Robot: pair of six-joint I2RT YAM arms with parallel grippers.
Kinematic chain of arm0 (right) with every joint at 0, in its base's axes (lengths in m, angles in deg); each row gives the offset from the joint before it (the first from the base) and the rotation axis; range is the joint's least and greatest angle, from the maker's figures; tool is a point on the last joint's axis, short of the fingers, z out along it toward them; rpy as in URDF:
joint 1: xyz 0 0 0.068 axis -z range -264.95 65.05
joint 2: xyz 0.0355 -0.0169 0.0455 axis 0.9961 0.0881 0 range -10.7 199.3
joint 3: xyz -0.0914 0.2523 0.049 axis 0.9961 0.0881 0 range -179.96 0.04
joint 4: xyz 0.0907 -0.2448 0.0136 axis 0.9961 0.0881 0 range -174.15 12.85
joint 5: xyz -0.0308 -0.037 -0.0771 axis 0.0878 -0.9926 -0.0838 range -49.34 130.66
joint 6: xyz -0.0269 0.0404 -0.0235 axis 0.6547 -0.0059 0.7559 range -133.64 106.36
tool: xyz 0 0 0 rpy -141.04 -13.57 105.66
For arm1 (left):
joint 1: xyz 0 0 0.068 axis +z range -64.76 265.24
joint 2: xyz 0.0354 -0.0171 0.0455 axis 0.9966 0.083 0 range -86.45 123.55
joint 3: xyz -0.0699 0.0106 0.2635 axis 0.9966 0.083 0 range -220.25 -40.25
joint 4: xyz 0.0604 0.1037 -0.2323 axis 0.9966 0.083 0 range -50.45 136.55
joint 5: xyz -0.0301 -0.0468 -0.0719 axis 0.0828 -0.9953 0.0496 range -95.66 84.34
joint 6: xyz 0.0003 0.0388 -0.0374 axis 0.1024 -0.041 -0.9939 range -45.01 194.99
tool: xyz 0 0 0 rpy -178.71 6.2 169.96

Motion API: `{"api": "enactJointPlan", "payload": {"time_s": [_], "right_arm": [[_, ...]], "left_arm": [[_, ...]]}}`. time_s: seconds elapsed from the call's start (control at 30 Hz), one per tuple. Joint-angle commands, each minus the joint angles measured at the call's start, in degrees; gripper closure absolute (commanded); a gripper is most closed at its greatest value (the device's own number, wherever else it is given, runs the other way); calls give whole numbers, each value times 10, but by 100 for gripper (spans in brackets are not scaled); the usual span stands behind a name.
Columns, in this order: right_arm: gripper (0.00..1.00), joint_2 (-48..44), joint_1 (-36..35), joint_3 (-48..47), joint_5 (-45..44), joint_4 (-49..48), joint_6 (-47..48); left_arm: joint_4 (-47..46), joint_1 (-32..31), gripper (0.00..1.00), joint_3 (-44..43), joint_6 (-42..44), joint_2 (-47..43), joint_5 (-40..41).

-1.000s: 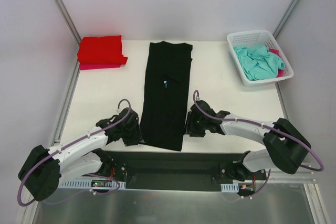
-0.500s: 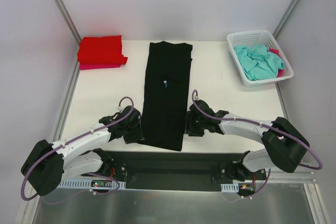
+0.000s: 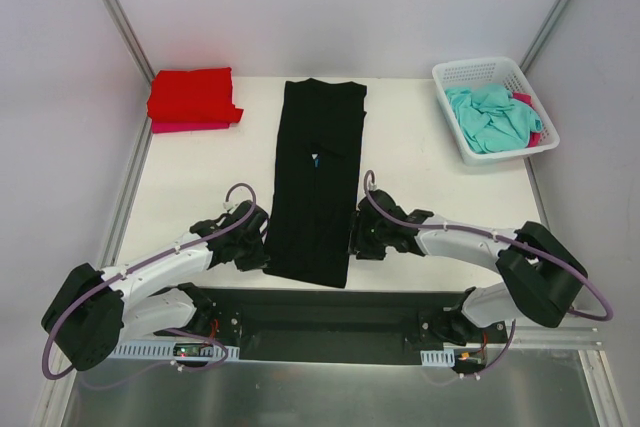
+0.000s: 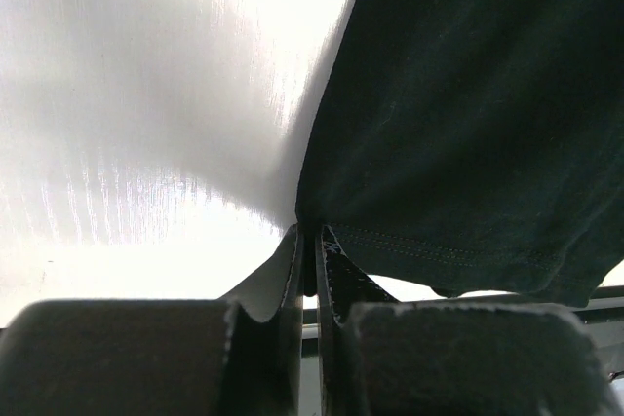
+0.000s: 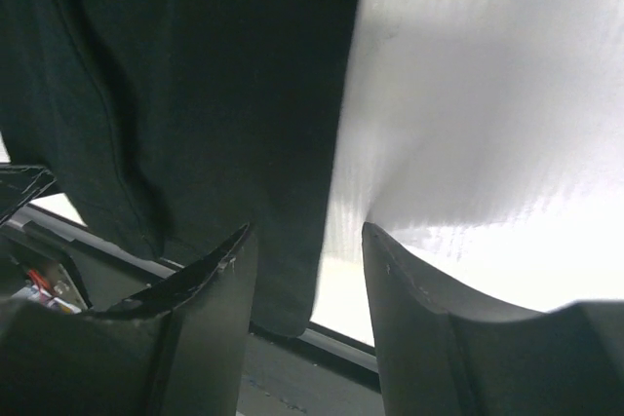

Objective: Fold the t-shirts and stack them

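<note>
Across the middle of the flat white desk [image 3: 420, 157], a long black cloth t-shirt [image 3: 318, 177] folded into a narrow strip, running from far edge to near edge. At far right, a white plastic mesh basket [image 3: 480, 69] holding a crumpled teal tee [image 3: 490, 117] and a crumpled pink tee [image 3: 524, 100]. At far left, a folded red tee [image 3: 192, 94] atop a folded pink tee [image 3: 190, 127]. Left end effector [image 4: 310, 270] pinched tight on the strip's near left corner; right end effector [image 5: 307, 280] spread apart, straddling its near right edge, gripping nothing.
</note>
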Motion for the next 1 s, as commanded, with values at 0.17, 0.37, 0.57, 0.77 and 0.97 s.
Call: {"api": "enactJointPlan", "payload": {"time_s": [0.17, 0.37, 0.57, 0.77, 0.97], "right_arm": [[48, -51, -54, 30, -20, -48, -74], [48, -62, -89, 29, -42, -28, -92], [47, -71, -113, 40, -80, -17, -105], [48, -77, -126, 63, -90, -16, -119], [48, -77, -141, 68, -102, -25, -129]], "left_arm": [[-2, -5, 100, 12, -1, 12, 12], [-9, -6, 100, 12, 0, 23, 5], [-10, -6, 100, 13, -3, 18, 4], [-9, -8, 100, 11, -3, 18, 2], [-12, -10, 100, 11, -4, 21, 3]]}}
